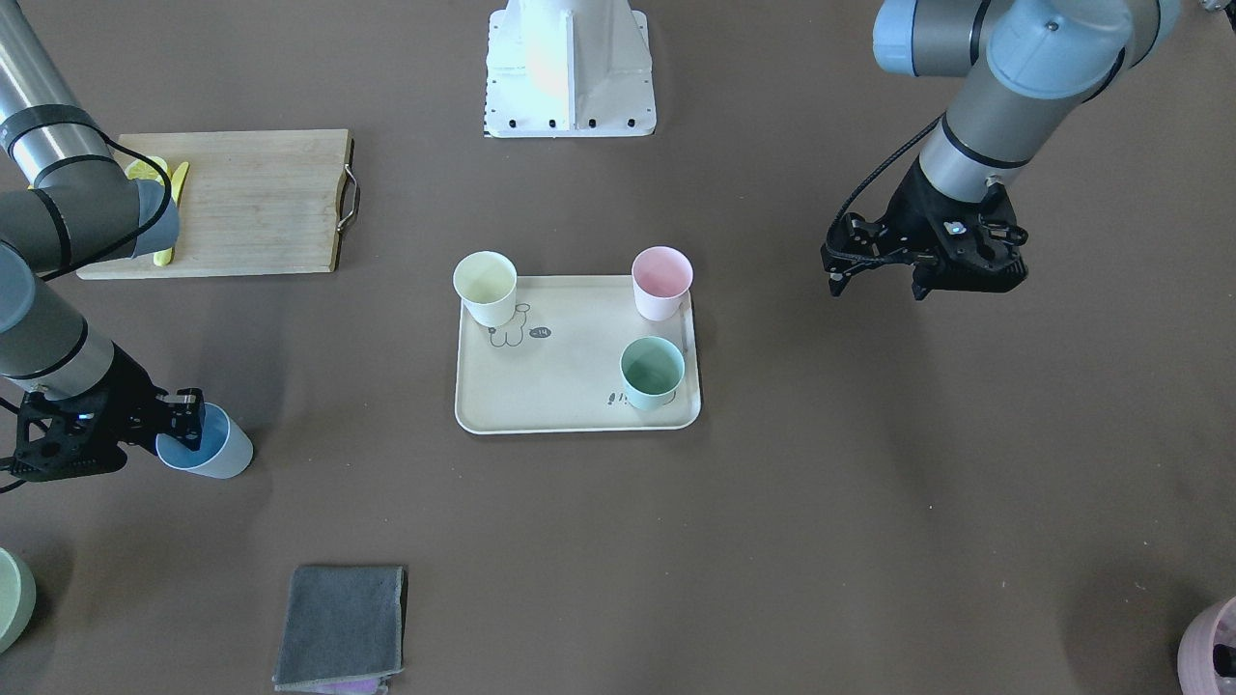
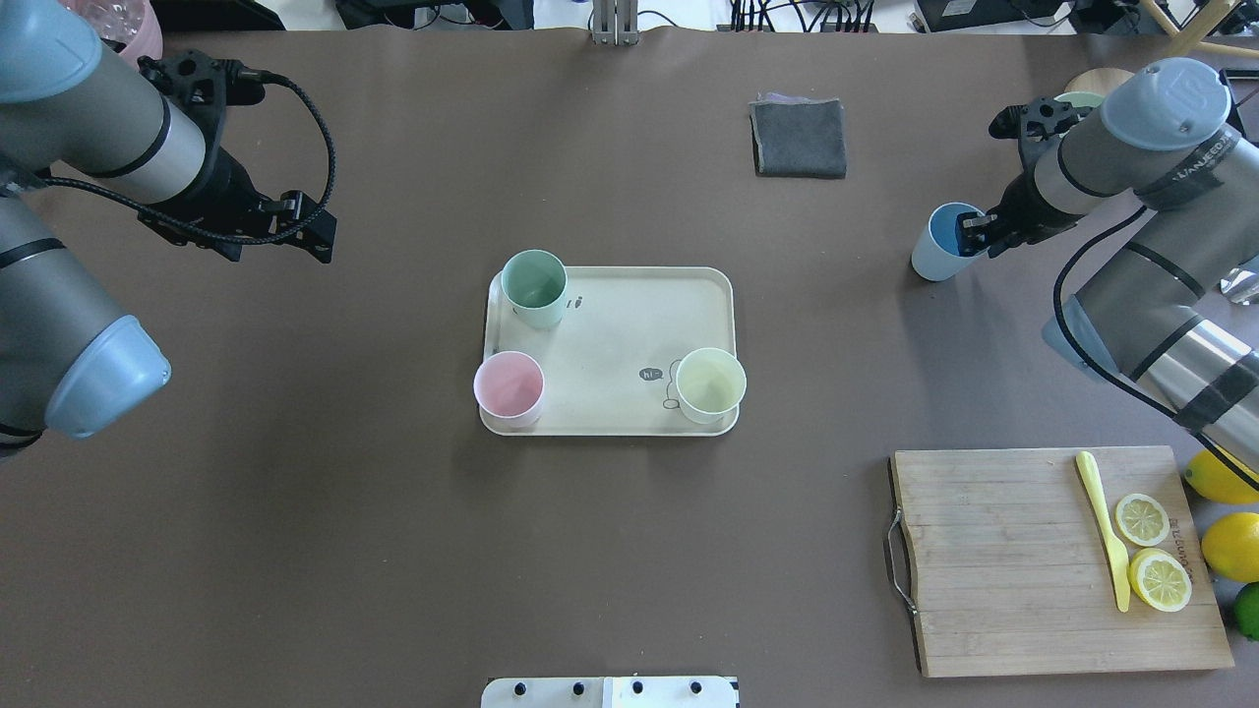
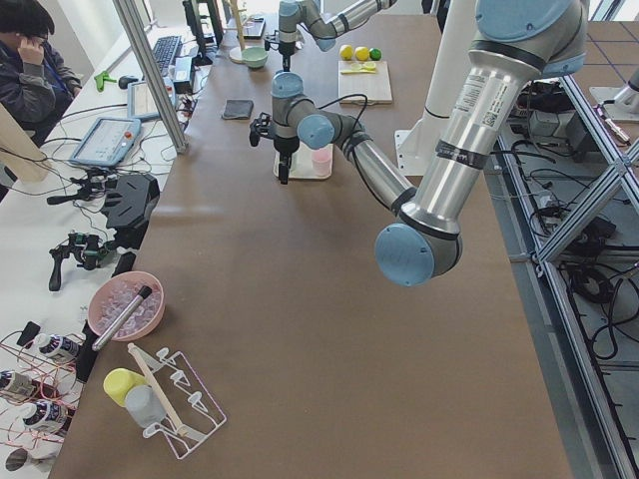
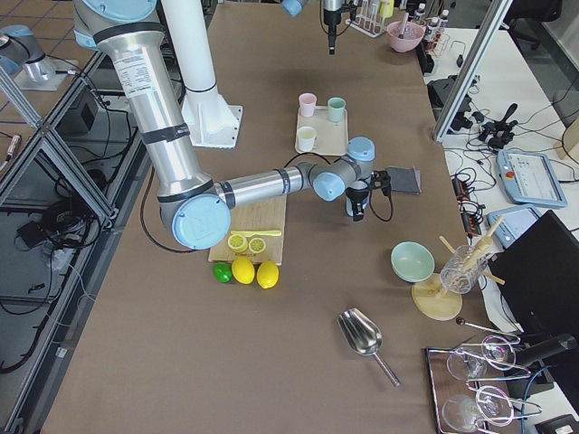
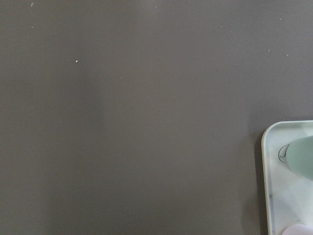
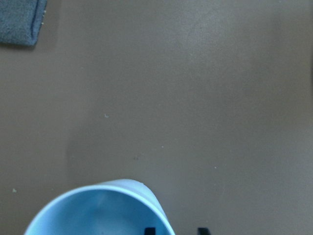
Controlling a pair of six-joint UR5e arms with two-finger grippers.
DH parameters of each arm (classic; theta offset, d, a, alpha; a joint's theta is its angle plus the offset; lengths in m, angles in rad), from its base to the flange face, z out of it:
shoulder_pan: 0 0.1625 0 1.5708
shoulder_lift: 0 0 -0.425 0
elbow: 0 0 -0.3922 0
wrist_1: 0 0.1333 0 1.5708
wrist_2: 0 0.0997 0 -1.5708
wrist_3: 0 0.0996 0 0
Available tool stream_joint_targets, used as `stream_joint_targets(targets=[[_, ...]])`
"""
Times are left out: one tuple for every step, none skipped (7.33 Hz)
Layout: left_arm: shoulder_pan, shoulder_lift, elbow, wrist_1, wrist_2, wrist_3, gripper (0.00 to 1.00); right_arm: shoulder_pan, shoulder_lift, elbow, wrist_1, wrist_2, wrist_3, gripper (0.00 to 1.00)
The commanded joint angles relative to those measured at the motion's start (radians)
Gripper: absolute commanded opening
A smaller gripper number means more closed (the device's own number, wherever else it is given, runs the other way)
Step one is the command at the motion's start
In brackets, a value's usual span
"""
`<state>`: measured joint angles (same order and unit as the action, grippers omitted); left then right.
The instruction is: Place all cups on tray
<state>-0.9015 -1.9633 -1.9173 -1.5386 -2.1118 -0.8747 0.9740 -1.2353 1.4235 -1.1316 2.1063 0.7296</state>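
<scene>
The cream tray (image 1: 541,386) (image 2: 629,324) lies at the table's middle. On it stand the pale yellow cup (image 1: 486,287) (image 2: 710,383), the pale pink cup (image 1: 661,280) (image 2: 509,386) and the mint green cup (image 1: 652,372) (image 2: 534,285). The light blue cup (image 1: 217,449) (image 2: 934,258) (image 6: 98,215) stands on the table, far from the tray on my right side. My right gripper (image 1: 188,425) (image 2: 969,236) is open at this cup's rim, one finger inside and one outside. My left gripper (image 1: 874,285) (image 2: 280,241) is open and empty, above the table beside the tray.
A wooden cutting board (image 2: 993,560) with lemon slices and a yellow knife lies near right. A folded grey cloth (image 2: 799,138) lies far right of the middle. A green bowl (image 1: 10,598) and a mauve pot (image 1: 1212,647) sit at the far corners. The tray's corner (image 5: 274,147) shows in the left wrist view.
</scene>
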Motion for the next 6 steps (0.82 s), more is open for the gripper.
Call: stream_joint_targets(targets=[[0.000, 0.001, 0.010, -0.002, 0.004, 0.002, 0.98, -0.001, 0.011, 0.023, -0.002, 0.007, 0.010, 0.00], [0.000, 0.003, 0.011, -0.002, 0.004, 0.002, 0.98, -0.001, 0.011, 0.046, -0.007, 0.011, 0.013, 0.00], [0.000, 0.003, 0.011, -0.002, 0.004, 0.003, 0.98, -0.005, 0.019, 0.070, -0.008, 0.015, 0.092, 0.00], [-0.004, 0.015, 0.009, -0.003, 0.001, 0.006, 0.98, -0.023, 0.058, 0.112, -0.061, 0.021, 0.193, 0.00], [-0.026, 0.035, 0.011, -0.002, -0.004, 0.079, 0.98, -0.072, 0.107, 0.162, -0.158, 0.008, 0.282, 0.00], [-0.080, 0.076, 0.009, 0.000, -0.010, 0.179, 0.98, -0.127, 0.164, 0.185, -0.216, -0.027, 0.372, 0.00]])
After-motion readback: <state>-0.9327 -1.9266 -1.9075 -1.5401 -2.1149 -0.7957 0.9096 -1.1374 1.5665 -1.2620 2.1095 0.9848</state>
